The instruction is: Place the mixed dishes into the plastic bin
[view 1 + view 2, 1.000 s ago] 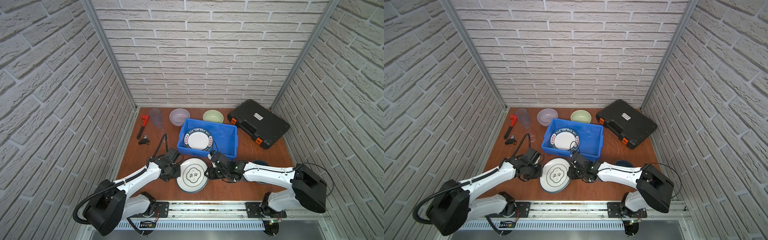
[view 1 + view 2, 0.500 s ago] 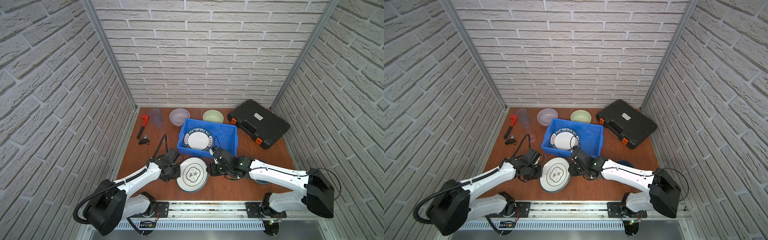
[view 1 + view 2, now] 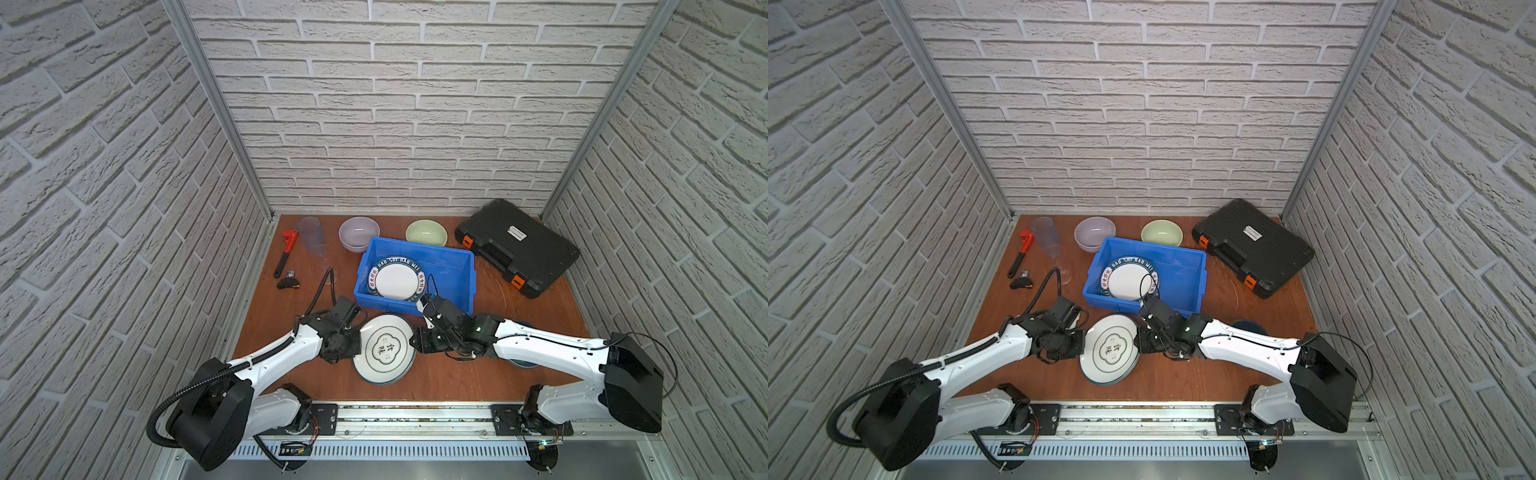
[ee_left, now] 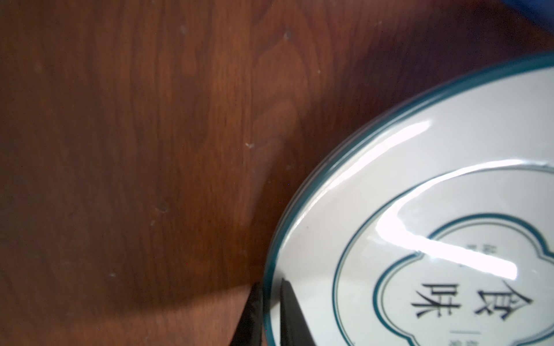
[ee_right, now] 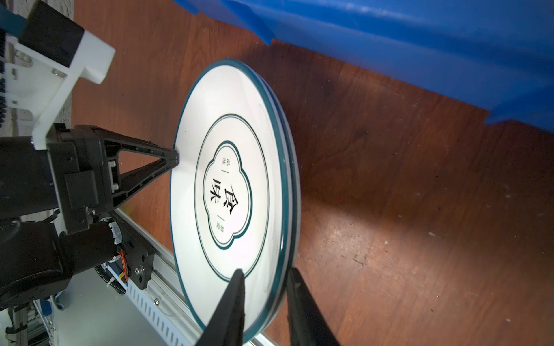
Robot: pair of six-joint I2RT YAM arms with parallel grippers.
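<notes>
Bin: the bright blue shallow plastic bin (image 3: 386, 302) sits just beyond both grippers' fingertips. One teal lettered-rim plate (image 3: 395, 280) already lies inside.

Between the two grippers, on the brown wooden tabletop (image 3: 291, 332), is a white round plate with a thin teal edge and printed characters (image 3: 384, 349). The right wrist view shows a second rim (image 5: 296, 185) beneath it, so probably a stack of two.

The left gripper (image 4: 271, 314) stays pinched on its side of the plate, one finger above and one below.

Change: the right gripper (image 5: 265, 278) has risen a little, and its jaws have narrowed around the opposite rim. They straddle it now; whether the pads press yet, cannot tell.

Judgement: a two-sided hold is forming, and the plate is meant to go into the bin.

Farther past the bin, the lilac bowl (image 3: 358, 232), pale green bowl (image 3: 426, 232) and clear tumbler (image 3: 311, 235) wait.
</notes>
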